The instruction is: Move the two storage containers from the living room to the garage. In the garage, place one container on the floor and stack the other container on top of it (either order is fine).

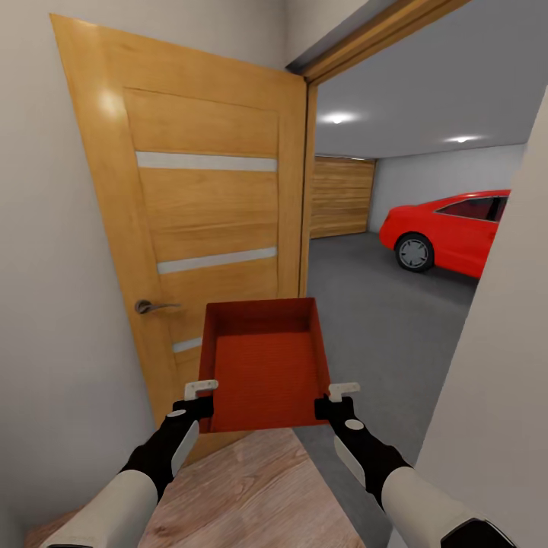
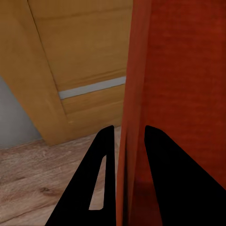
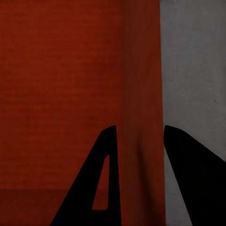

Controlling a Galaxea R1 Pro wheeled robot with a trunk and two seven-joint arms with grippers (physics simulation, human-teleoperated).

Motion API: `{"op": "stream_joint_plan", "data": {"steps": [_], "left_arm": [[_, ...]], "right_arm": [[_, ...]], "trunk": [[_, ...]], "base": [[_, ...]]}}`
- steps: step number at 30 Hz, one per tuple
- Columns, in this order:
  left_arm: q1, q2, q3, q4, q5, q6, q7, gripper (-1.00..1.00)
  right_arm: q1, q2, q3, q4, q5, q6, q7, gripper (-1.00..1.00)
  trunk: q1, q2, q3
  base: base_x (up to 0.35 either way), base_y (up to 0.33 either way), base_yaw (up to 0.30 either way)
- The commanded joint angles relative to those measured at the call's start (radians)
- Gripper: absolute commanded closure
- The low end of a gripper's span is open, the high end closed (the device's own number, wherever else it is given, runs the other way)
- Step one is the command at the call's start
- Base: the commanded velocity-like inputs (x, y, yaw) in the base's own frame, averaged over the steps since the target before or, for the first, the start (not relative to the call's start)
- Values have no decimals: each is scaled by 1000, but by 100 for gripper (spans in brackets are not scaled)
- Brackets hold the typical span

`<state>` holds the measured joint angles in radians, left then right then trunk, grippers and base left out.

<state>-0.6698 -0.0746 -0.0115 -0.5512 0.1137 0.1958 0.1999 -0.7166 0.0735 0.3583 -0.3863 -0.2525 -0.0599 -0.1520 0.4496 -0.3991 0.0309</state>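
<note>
Head view: you hold one bin [image 1: 262, 365] at the garage doorway, above the wood floor's edge.
Left end effector [image 1: 201, 390]: pinching the bin's left wall, one finger inside, one outside.
Right end effector [image 1: 344, 392]: clamped likewise on the right wall.
Risk: the open door [image 1: 205, 221] stands just left; drift that way and the bin may clip it and twist out of your grip.
Ahead: concrete floor [image 1: 380, 312], red car [image 1: 449, 228] well apart.

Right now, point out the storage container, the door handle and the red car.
storage container [image 1: 262, 373]: head view, on its inner bottom.
door handle [image 1: 156, 307]: head view, on the lever.
red car [image 1: 449, 228]: head view, on the side body panel.
</note>
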Motion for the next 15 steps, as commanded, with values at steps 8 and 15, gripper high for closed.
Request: {"op": "stream_joint_plan", "data": {"steps": [8,15], "left_arm": [[-1,1,7,-6,-3,5,9,100],[-1,1,7,-7,-3,5,9,100]], "right_arm": [[-1,-50,-9,55,-16,-3,-24,100],[0,-50,-9,54,-17,-3,-27,100]], "trunk": [[0,-1,0],[0,-1,0]], "base": [[1,1,-173],[0,0,-260]]}}
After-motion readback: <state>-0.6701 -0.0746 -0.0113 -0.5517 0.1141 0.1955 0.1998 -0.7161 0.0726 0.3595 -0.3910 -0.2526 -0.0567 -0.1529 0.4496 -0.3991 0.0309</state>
